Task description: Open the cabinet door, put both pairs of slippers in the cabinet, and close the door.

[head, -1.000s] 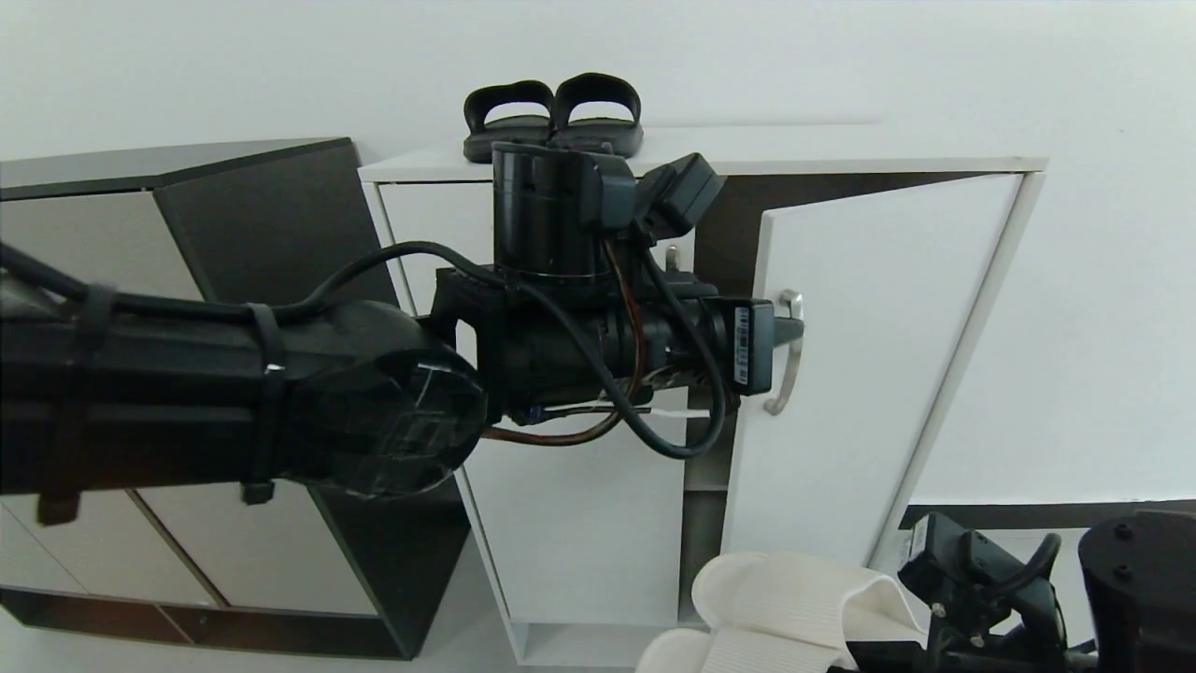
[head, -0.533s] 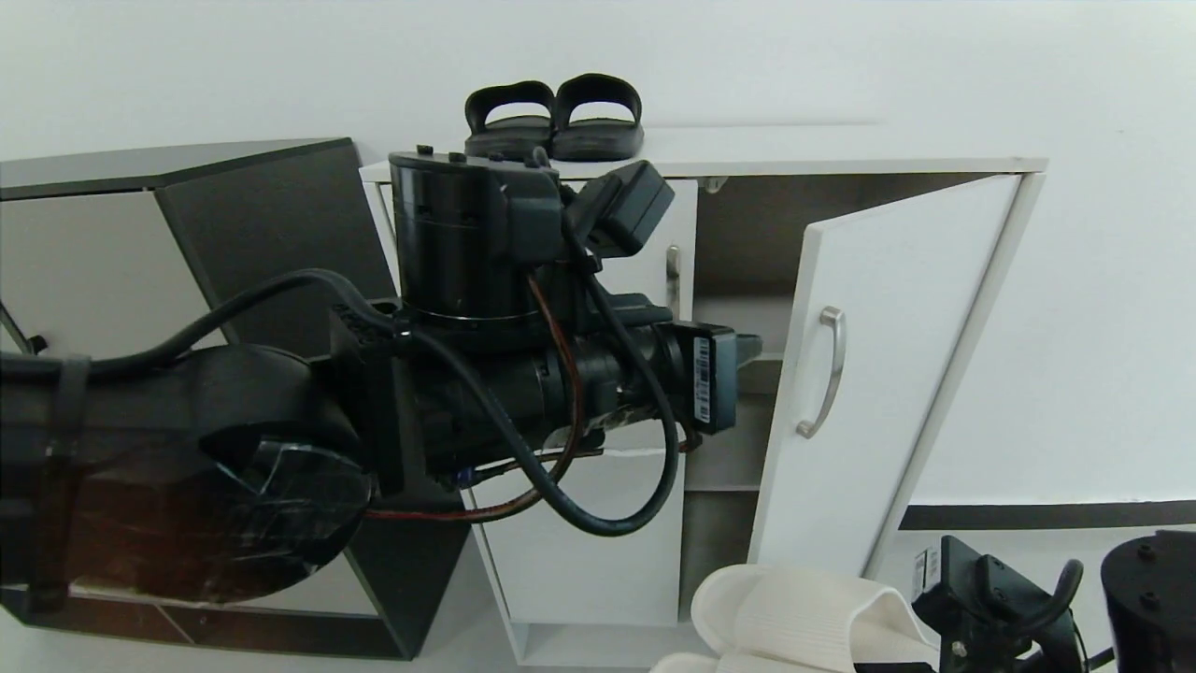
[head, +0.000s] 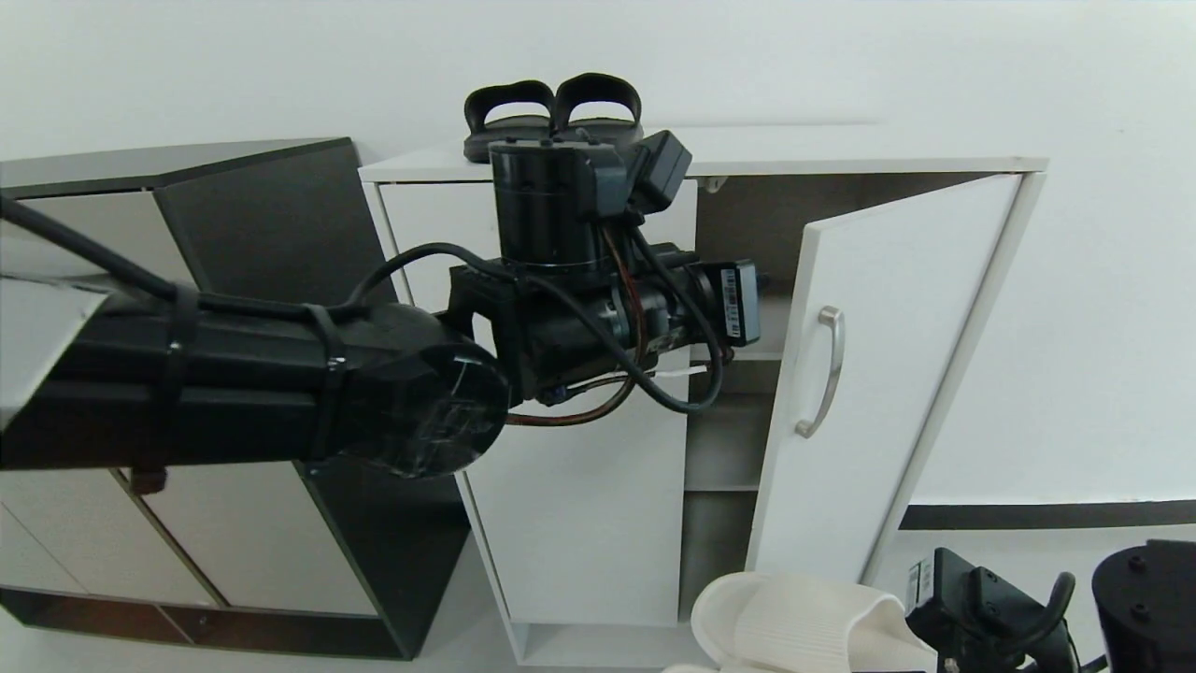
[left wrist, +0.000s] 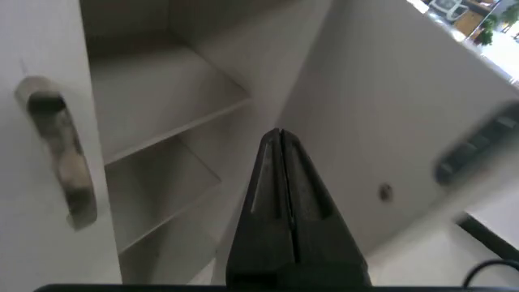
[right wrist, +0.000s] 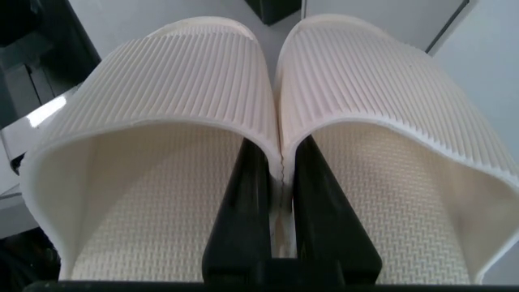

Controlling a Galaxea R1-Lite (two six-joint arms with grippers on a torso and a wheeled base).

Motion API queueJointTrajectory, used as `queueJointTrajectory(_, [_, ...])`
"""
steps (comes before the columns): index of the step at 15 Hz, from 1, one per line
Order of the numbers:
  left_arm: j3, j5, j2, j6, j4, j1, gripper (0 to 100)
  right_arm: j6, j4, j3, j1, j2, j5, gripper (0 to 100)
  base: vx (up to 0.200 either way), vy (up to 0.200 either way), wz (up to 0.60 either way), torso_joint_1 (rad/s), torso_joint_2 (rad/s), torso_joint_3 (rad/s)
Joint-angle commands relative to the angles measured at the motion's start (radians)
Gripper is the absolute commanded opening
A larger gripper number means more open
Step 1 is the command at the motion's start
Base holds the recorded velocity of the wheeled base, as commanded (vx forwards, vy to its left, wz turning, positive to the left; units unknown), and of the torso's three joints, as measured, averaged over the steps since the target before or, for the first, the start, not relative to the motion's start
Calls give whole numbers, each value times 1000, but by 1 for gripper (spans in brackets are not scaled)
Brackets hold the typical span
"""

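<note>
The white cabinet (head: 579,505) has its right door (head: 897,308) swung open, showing bare shelves (left wrist: 162,105) inside. A black pair of slippers (head: 556,112) rests on the cabinet top. My left gripper (left wrist: 280,146) is shut on nothing and hangs in front of the opening, near the upper shelf, left of the door's metal handle (head: 822,369). My right gripper (right wrist: 280,162) is shut on the touching inner walls of the white ribbed slippers (right wrist: 186,89), held low in front of the cabinet's base (head: 794,617).
A dark cabinet (head: 262,215) stands against the white cabinet's left side. The left door's handle (left wrist: 61,154) is close to my left gripper. A white wall with a dark strip (head: 1046,514) lies to the right of the open door.
My left gripper came off the door handle, drew back, then rose toward the opening. The right door swung wider open. The white slippers sank slightly in the head view.
</note>
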Motion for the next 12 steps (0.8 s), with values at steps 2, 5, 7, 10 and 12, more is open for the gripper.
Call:
queueJointTrajectory(2, [-95,0,87,-1,27,6,0,0,1,5,1,4,0,0,0,0,0,0,0,0])
queueJointTrajectory(5, [-65,24,56,-22,60,-16,0,-7,10,8,15,1,-9,0,-133,0,0,2,3,2])
queueJointTrajectory(7, [-11,32,-8,-27,60,-82,0,-5,20,10,38,3,-45,0,-200,0,0,2,2,-5])
queueJointTrajectory(10, [20,32,-33,-24,59,-183,0,-3,15,8,39,13,-52,0,-200,0,0,-7,2,4])
queueJointTrajectory(12, [34,32,-42,-22,53,-162,0,6,-3,-13,29,29,-81,0,-200,0,0,2,2,2])
